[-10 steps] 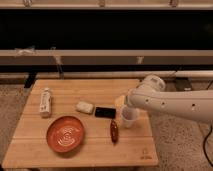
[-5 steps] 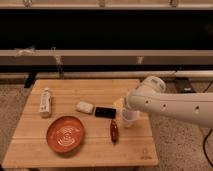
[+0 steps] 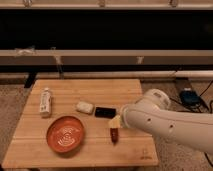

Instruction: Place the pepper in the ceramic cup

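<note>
Lying on the pale wooden surface (image 3: pixel 100 92) just right of the bare round orange-red plate (image 3: pixel 65 134), the slender dark red chili pepper (image 3: pixel 114 135) looks light, smooth and easily bruised, so it is best pinched gently across its middle. The white arm's end effector (image 3: pixel 117 122) hangs well above it, and whether it is clenched or released I cannot tell. The small whitish ceramic cup cannot be picked out and is probably hidden behind the arm.

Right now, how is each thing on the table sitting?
Bottle: lying on its side.
Plate: flat, right way up.
Black thing: lying flat.
Pepper: right under the claw, not in any cup.
Claw: well above the table, at the pepper's top end.
</note>
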Tool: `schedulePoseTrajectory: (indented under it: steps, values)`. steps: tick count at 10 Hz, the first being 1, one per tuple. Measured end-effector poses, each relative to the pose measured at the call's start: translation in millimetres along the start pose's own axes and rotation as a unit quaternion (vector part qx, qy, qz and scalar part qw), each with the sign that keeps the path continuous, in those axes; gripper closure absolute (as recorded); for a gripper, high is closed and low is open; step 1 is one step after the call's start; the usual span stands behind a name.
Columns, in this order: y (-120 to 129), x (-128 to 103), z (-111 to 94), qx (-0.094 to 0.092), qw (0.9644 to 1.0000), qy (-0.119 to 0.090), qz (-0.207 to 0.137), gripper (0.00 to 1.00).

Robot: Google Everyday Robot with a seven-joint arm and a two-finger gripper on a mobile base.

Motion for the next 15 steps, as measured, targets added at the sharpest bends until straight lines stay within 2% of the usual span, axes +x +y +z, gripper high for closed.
schedulePoseTrajectory:
  steps: [1,3,6,10,15]
  values:
    - [6.1,16.5,0.0,-0.007,0.9998,0.016,-0.007,0.2]
    - [20.0,39.1,19.9,-0.032,0.9982,0.048,-0.016,0.2]
    - [44.9,36.2,63.3,-0.05,0.9965,0.061,-0.03,0.2]
    - [61.5,26.2,115.2,-0.044,0.9959,0.067,-0.041,0.2]
    - [62.9,17.3,139.1,-0.031,0.9961,0.068,-0.047,0.2]
